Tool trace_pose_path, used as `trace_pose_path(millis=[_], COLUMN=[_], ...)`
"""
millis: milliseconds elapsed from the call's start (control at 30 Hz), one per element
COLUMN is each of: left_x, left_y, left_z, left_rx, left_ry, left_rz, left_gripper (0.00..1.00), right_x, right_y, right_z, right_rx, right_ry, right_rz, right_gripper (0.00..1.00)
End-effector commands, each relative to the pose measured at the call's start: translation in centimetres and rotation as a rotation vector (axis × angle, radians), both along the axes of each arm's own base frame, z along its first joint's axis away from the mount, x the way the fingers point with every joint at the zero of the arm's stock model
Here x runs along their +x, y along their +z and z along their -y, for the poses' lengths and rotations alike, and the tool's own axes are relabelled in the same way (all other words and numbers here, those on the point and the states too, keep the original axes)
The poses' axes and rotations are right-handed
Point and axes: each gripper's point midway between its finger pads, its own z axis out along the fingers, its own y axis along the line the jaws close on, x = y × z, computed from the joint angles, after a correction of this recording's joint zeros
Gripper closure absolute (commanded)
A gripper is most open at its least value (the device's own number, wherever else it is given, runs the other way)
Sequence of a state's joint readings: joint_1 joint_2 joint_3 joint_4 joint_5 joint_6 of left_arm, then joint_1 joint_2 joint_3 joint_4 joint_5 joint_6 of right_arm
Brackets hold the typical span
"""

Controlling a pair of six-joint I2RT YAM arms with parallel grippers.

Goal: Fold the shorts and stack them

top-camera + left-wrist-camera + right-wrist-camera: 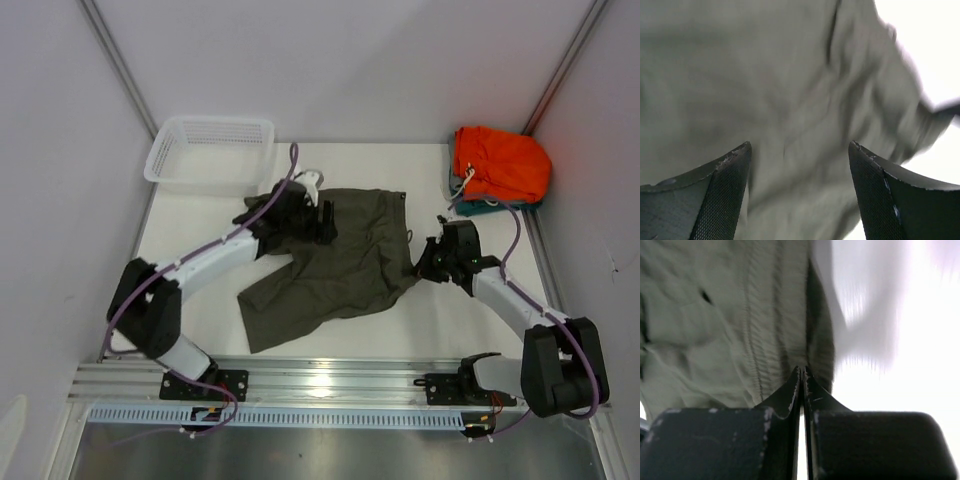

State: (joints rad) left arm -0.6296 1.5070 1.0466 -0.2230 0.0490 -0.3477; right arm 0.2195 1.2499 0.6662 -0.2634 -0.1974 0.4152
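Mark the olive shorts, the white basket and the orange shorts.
olive shorts [345, 262], top external view, middle of the spread cloth.
white basket [205, 183], top external view, its near wall.
orange shorts [505, 165], top external view, centre of the bundle.

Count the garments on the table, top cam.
3: olive shorts spread at centre; orange shorts bunched in the far right corner; a teal garment peeking from under them. More may hide beneath that pile.
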Motion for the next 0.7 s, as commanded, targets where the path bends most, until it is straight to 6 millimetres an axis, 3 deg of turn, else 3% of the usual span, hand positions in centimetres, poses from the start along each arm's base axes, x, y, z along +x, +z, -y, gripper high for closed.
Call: trace_pose_path(millis=[0,33,67,100,133,167,200,233,300,400,433,533,667], left_x=[5.0,6.4,7.2,9.1,9.1,9.3,10.0,10.2,9.9,9.3,8.8,6.7,5.5], left_y=[3.9,5.9,2.6,5.6,4.7,0.6,2.8,1.9,0.0,-0.6,-1.7,-3.6,-4.9], left_z=[3.5,5.2,6.4,8.4,9.7,10.7,12.8,13.4,15.5,17.4,18.1,19.6,21.0], left_rx=[-0.042,-0.073,-0.045,-0.1,-0.126,-0.099,-0.15,-0.146,-0.172,-0.241,-0.259,-0.3,-0.33], left_ry=[-0.069,-0.103,-0.127,-0.155,-0.206,-0.227,-0.275,-0.279,-0.319,-0.373,-0.386,-0.444,-0.468], left_rz=[0.082,0.11,0.039,0.093,0.056,-0.034,-0.004,-0.019,-0.061,-0.094,-0.127,-0.19,-0.218], left_gripper=[0.2,0.2,0.2,0.21,0.21,0.23,0.23,0.23,0.23,0.22,0.22,0.22,0.21], right_x=[-3.1,-3.7,-5.0,-5.5,-6.0,-6.8,-7.0,-7.4,-8.1,-9.0,-9.3,-10.2,-10.2], right_y=[-1.5,-1.5,-1.5,-1.5,-1.4,-1.2,-1.1,-1.1,-1.4,-2.2,-2.6,-3.9,-4.9], right_z=[-0.4,-0.7,-1.3,-1.5,-1.7,-2.0,-2.3,-2.4,-2.7,-3.5,-3.9,-4.7,-5.1], right_rx=[0.02,0.026,0.032,0.04,0.043,0.051,0.064,0.067,0.058,0.067,0.073,0.062,0.045], right_ry=[-0.039,-0.037,-0.018,-0.038,-0.038,-0.028,-0.034,-0.034,-0.024,0.013,0.026,0.048,0.054], right_rz=[-0.086,-0.086,-0.076,-0.069,-0.061,-0.04,-0.033,-0.029,-0.024,-0.054,-0.057,-0.085,-0.107], right_gripper=[1.0,1.0,1.0,1.0,1.0,1.0,1.0,1.0,1.0,1.0,1.0,0.99,0.99])
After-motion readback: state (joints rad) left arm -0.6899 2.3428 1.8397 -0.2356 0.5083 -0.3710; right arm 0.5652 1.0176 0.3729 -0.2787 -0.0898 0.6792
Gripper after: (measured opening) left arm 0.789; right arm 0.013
